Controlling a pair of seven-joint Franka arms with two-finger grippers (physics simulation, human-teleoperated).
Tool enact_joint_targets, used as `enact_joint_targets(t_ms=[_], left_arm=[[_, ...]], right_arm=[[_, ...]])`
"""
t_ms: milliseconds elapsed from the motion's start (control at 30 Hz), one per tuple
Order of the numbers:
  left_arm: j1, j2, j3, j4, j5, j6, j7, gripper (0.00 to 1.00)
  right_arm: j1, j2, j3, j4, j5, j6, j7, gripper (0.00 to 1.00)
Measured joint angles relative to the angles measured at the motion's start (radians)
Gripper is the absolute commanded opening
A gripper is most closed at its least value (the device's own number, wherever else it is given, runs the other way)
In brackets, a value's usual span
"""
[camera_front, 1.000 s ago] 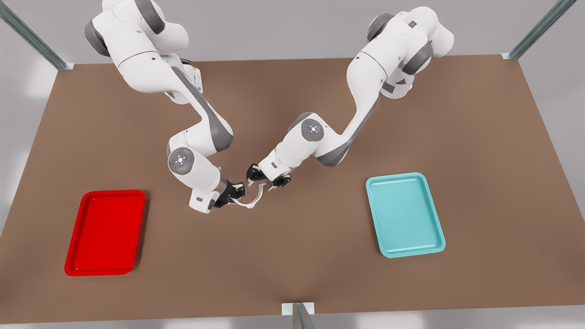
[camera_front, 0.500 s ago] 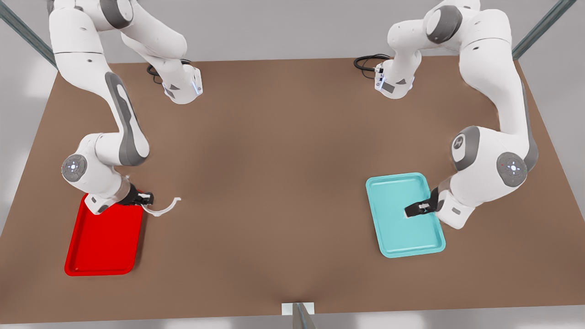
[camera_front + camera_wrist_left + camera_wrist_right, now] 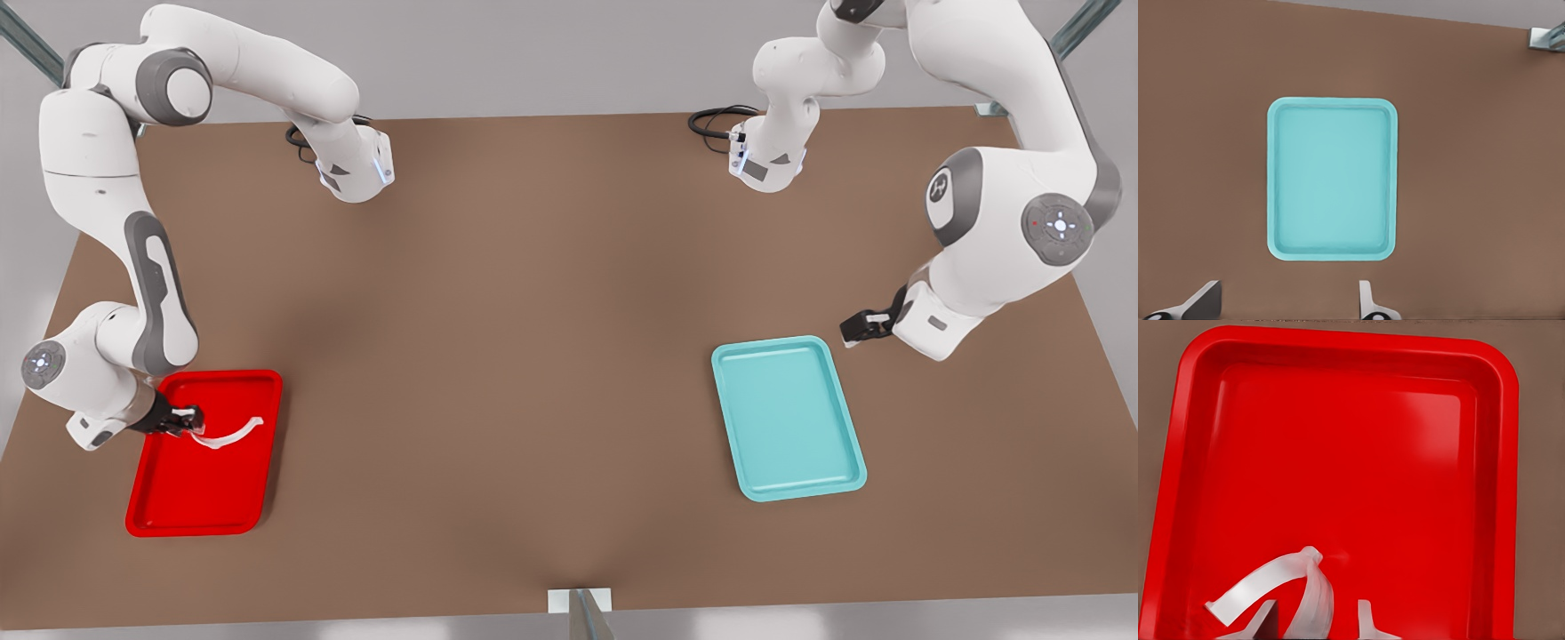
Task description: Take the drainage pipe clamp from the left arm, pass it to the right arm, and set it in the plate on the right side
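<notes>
Since half a second ago, the right gripper (image 3: 180, 418) carried the clamp (image 3: 233, 435) over the plate (image 3: 203, 511), pinching one tab. Left gripper (image 3: 861, 328) hung open, empty. Releasing high could bounce it out.

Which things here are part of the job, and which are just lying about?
Part of the job:
- thin white half-ring clamp, gripped by the right hand
- red rectangular tray under it
- left hand, open, waiting

Lying about:
- teal rectangular tray
</notes>
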Motion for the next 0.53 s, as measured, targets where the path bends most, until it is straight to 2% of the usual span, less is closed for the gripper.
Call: enact_joint_targets(t_ms=[133, 233, 300, 333, 367, 400, 467, 533], left_arm=[[0.0, 0.0, -0.001, 0.003, 0.001, -0.006, 0.031, 1.0], [0.0, -0.001, -0.002, 0.006, 0.001, -0.011, 0.051, 1.0], [-0.003, -0.001, -0.003, 0.013, 0.002, -0.013, 0.062, 1.0], [-0.004, -0.001, -0.004, 0.014, 0.002, -0.014, 0.068, 1.0], [-0.004, -0.001, -0.004, 0.017, 0.002, -0.015, 0.073, 1.0], [-0.004, -0.001, -0.005, 0.018, 0.002, -0.016, 0.078, 1.0], [-0.004, -0.001, -0.005, 0.021, 0.003, -0.017, 0.087, 1.0], [-0.008, 0.0, -0.005, 0.021, 0.003, -0.016, 0.095, 1.0]], right_arm=[[0.033, -0.084, 0.054, 0.144, -0.019, -0.064, -0.02, 1.0], [0.225, -0.232, 0.093, 0.352, -0.055, -0.285, 0.009, 1.0], [0.282, -0.292, 0.149, 0.373, -0.063, -0.414, 0.048, 1.0], [0.303, -0.331, 0.143, 0.369, -0.06, -0.468, 0.066, 1.0], [0.415, -0.408, 0.014, 0.302, -0.041, -0.507, 0.083, 1.0], [0.503, -0.459, -0.076, 0.248, -0.023, -0.537, 0.099, 1.0], [0.571, -0.469, -0.143, 0.206, 0.006, -0.577, 0.129, 1.0], [0.582, -0.46, -0.161, 0.202, 0.033, -0.604, 0.156, 1.0]])
